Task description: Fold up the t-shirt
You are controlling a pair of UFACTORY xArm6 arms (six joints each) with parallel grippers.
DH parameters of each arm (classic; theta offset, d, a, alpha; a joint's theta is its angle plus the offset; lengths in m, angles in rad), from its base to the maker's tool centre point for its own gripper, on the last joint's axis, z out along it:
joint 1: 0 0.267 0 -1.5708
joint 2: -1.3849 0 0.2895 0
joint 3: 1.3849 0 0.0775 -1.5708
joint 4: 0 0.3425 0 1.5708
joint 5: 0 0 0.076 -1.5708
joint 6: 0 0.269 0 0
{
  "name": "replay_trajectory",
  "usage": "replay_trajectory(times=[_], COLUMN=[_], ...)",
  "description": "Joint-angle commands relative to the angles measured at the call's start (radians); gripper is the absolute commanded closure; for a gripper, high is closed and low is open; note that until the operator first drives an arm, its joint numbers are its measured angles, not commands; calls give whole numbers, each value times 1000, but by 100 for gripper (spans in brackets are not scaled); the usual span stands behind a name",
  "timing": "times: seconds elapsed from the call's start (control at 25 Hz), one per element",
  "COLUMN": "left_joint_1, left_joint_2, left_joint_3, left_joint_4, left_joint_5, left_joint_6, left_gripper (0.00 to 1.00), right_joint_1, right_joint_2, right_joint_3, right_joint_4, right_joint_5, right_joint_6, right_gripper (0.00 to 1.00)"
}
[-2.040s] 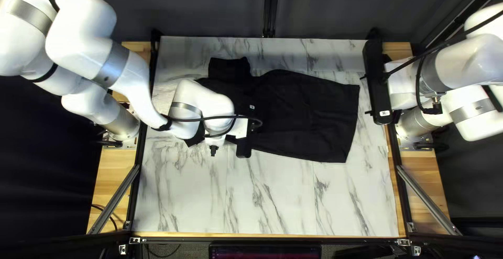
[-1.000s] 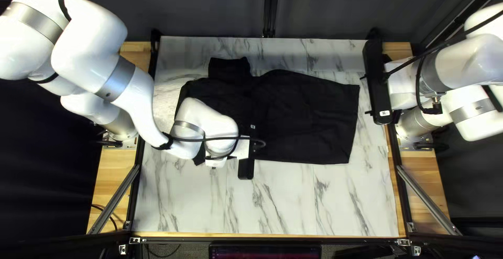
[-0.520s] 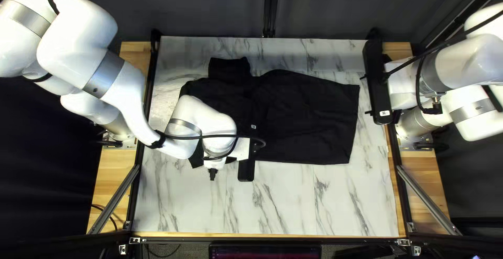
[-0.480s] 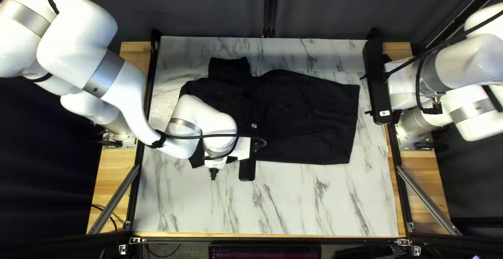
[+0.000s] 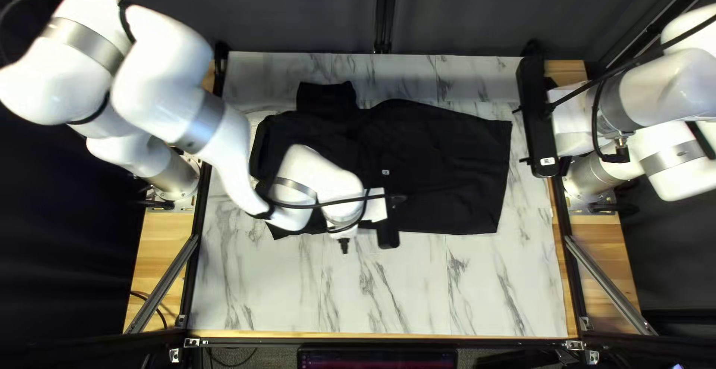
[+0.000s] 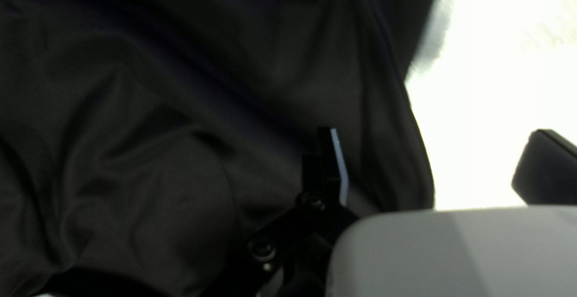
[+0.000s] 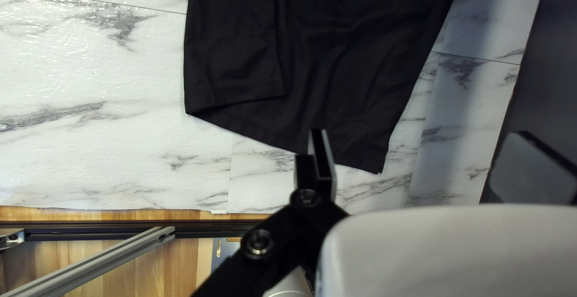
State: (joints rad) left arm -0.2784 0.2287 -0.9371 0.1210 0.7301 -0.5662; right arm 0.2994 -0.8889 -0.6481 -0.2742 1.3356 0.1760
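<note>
The black t-shirt (image 5: 447, 167) lies on the table, its wide hem end toward the right of the top left view. Over its near edge hangs my left gripper (image 5: 388, 233), its fingertips hidden there. In the left wrist view my left gripper (image 6: 442, 168) is open, one finger above the shirt (image 6: 258, 123) and the other above pale tabletop, the cloth edge between them. My right gripper (image 5: 536, 119) is held beyond the hem. In the right wrist view that right gripper (image 7: 425, 165) stands open, with the shirt (image 7: 342, 81) ahead of it and a folded-over layer along one side.
Marble-patterned tabletop (image 5: 418, 287) stretches along the near side of the shirt. Metal rails (image 5: 608, 283) flank the table at both sides. A dark curtain (image 5: 298, 11) hangs behind the far edge.
Over the last two seconds my left gripper has moved toward the near edge, then to the right along the shirt. The near hem corner has shifted slightly. My right arm has stayed still.
</note>
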Motion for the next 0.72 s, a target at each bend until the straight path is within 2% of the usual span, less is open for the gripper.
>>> replay_trajectory(times=[0.04,0.08,0.12,0.16,0.52,0.72], left_joint_1=[9,11,12,12,-8,-55], left_joint_2=[49,54,55,52,11,-32], left_joint_3=[-1,2,6,11,15,24], left_joint_4=[69,76,82,85,73,38], left_joint_5=[-47,-51,-51,-49,-8,-8], left_joint_6=[-125,-142,-158,-170,-166,-120], left_gripper=[9,10,91,100,100,100], right_joint_1=[0,0,0,0,0,0], right_joint_2=[0,0,0,0,0,0], right_joint_3=[0,0,0,0,0,0], right_joint_4=[0,0,0,0,0,0], right_joint_5=[0,0,0,0,0,0], right_joint_6=[0,0,0,0,0,0], right_gripper=[0,0,0,0,0,0])
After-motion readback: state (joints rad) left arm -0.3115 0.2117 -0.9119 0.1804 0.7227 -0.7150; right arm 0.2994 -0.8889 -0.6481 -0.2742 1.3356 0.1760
